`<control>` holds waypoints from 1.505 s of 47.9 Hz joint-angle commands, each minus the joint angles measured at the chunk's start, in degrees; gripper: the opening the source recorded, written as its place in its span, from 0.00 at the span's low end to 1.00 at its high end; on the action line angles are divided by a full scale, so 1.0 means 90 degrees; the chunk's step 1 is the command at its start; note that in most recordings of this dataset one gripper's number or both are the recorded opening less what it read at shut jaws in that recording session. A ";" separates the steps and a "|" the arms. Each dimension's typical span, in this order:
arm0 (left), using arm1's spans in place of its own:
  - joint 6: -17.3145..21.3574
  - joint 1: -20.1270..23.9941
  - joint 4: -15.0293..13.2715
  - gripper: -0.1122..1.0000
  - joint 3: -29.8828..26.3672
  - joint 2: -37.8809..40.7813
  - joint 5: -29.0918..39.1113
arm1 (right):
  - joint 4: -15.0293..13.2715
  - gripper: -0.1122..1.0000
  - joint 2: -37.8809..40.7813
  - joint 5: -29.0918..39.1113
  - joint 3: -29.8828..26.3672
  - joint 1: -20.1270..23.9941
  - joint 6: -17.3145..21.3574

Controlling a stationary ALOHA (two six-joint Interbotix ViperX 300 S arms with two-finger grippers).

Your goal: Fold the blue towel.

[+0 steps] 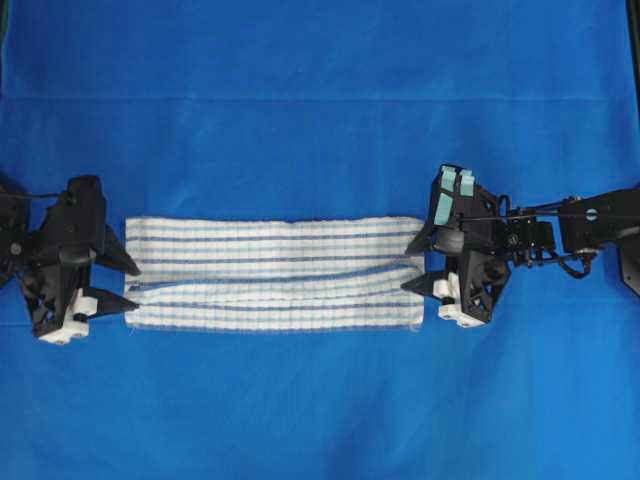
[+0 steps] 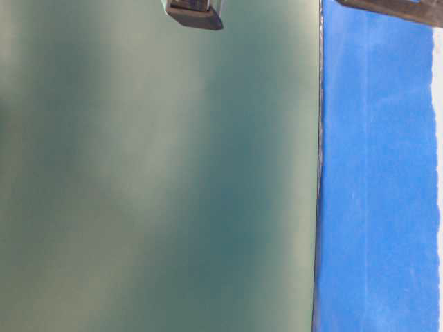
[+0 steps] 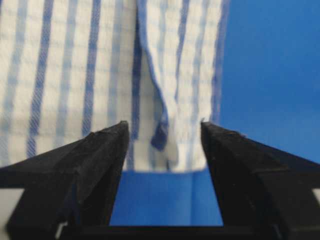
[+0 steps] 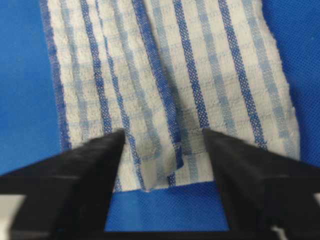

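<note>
The blue towel [image 1: 272, 272], white with thin blue stripes, lies as a long folded strip across the middle of the blue table covering [image 1: 320, 110], with an overlapping fold edge running along its length. My left gripper [image 1: 128, 282] is open at the strip's left end, its fingertips straddling that end. The left wrist view shows the towel end [image 3: 100, 75] between the open jaws. My right gripper [image 1: 417, 265] is open at the strip's right end. The right wrist view shows the towel end [image 4: 170, 90] and its folded flap between the open jaws.
The blue covering spreads on every side of the towel. The table-level view shows a blurred green surface [image 2: 152, 173] and a strip of blue covering [image 2: 374, 180].
</note>
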 commanded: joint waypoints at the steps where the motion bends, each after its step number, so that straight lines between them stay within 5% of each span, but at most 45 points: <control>1: 0.0068 0.0332 0.0020 0.60 -0.0107 -0.0225 0.0010 | -0.0049 0.68 -0.0234 0.0010 -0.0078 -0.0215 -0.0029; 14: 0.0723 0.1279 0.0020 0.60 0.0020 -0.0625 0.0059 | -0.0313 0.63 -0.0322 0.0283 -0.0039 -0.1084 -0.0059; 57: 0.0811 0.1699 0.0020 0.59 -0.0146 0.1221 -0.0313 | -0.0430 0.62 0.0547 0.0264 -0.0117 -0.1230 -0.0049; 64: 0.0742 0.1719 0.0020 0.51 -0.0176 0.1221 -0.0127 | -0.0527 0.47 0.0547 0.0264 -0.0117 -0.1191 -0.0059; 72: 0.0742 0.1719 0.0020 0.18 -0.0205 0.1250 0.0078 | -0.0566 0.15 0.0537 0.0273 -0.0117 -0.1172 -0.0059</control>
